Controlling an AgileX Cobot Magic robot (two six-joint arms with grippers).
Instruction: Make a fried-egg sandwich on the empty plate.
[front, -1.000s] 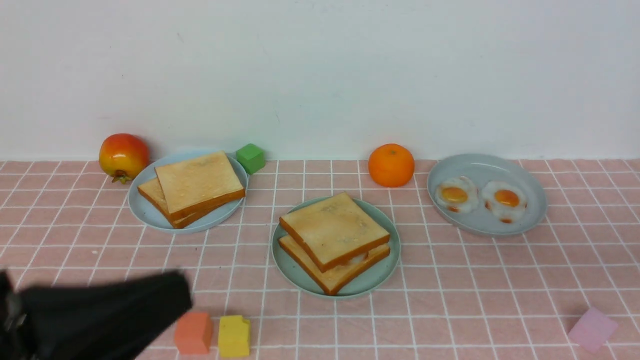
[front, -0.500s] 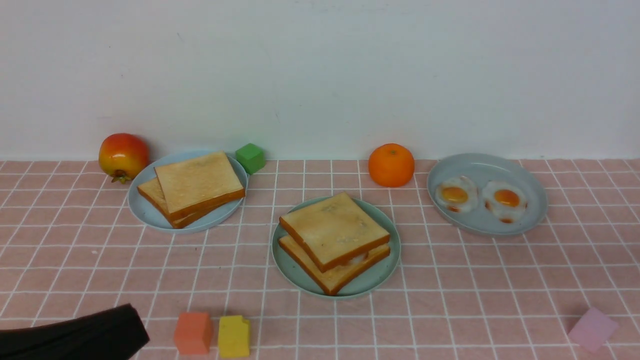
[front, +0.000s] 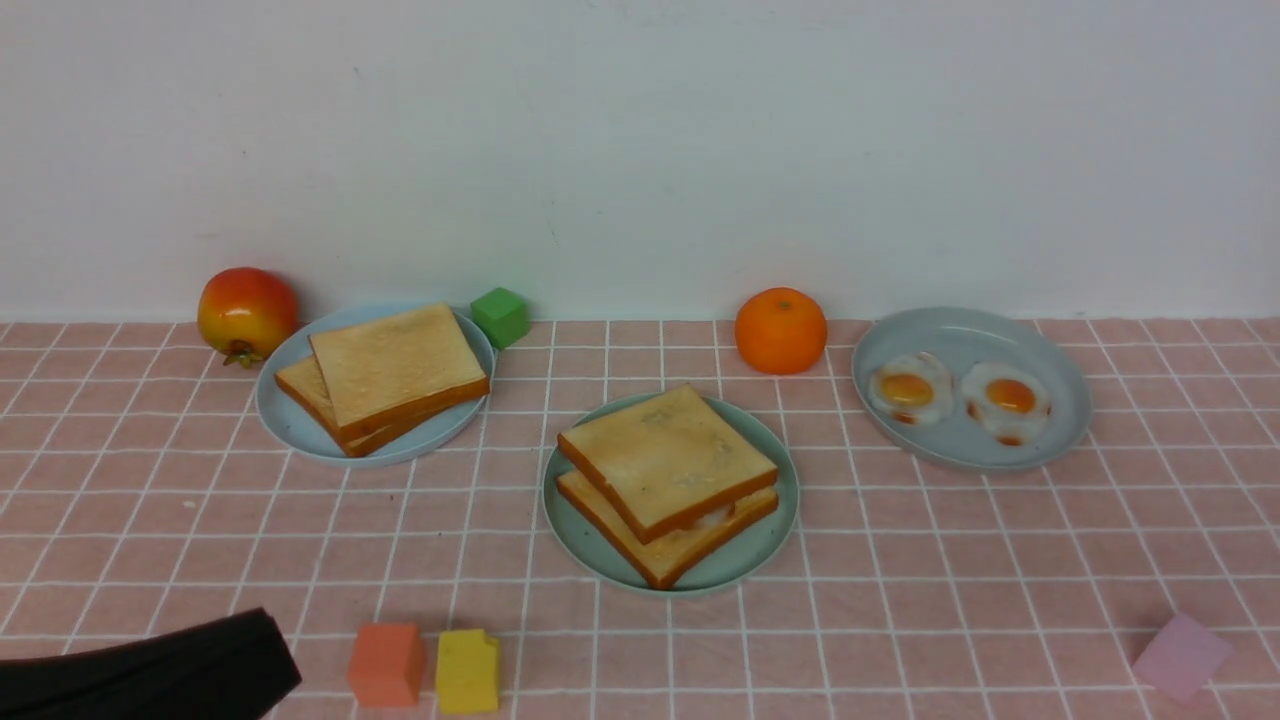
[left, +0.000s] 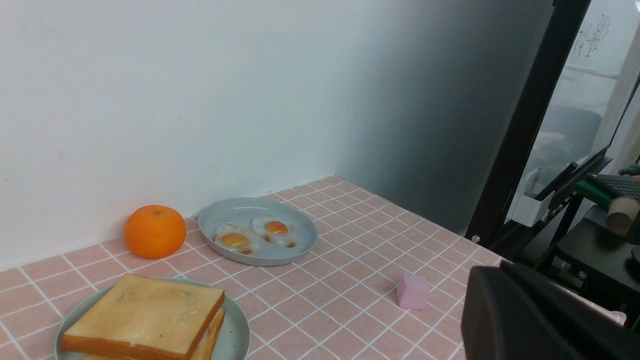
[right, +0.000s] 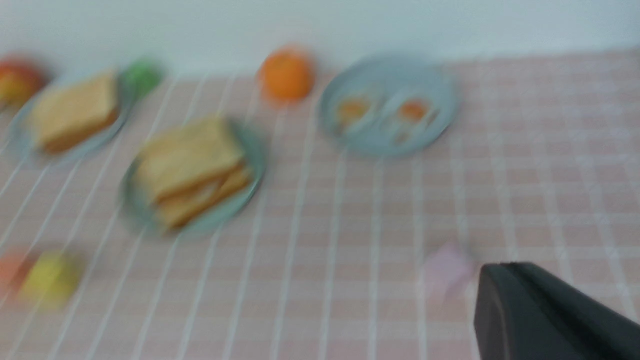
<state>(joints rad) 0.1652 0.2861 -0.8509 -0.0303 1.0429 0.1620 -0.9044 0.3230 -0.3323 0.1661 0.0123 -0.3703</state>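
- The left gripper (front: 255, 655) sits low at the near left corner, just a dark shape. Its claw is closed together and holds nothing.
- A red and yellow fruit (front: 247, 311) sits at the back left by the wall.
- Next comes a grey-blue plate (front: 290, 425) with plain toast (front: 395, 372) stacked on it, and a green block (front: 501, 316) right beside it.
- Near the front lie an orange block (front: 386, 665) and a yellow block (front: 467, 670), side by side.
- In the middle is the mint-green plate (front: 760, 540). The fried-egg sandwich (front: 668, 480) rests on it, with a bit of white egg showing between the slices.
- Behind it is an orange (front: 781, 330).
- To the right, another grey-blue plate (front: 960, 330) holds two fried eggs (front: 958, 402).
- A pink block (front: 1181, 655) sits near the front right.
- The right gripper (right: 500, 300) shows only in its own blurry wrist view. Its claw is closed, and nothing is in it.
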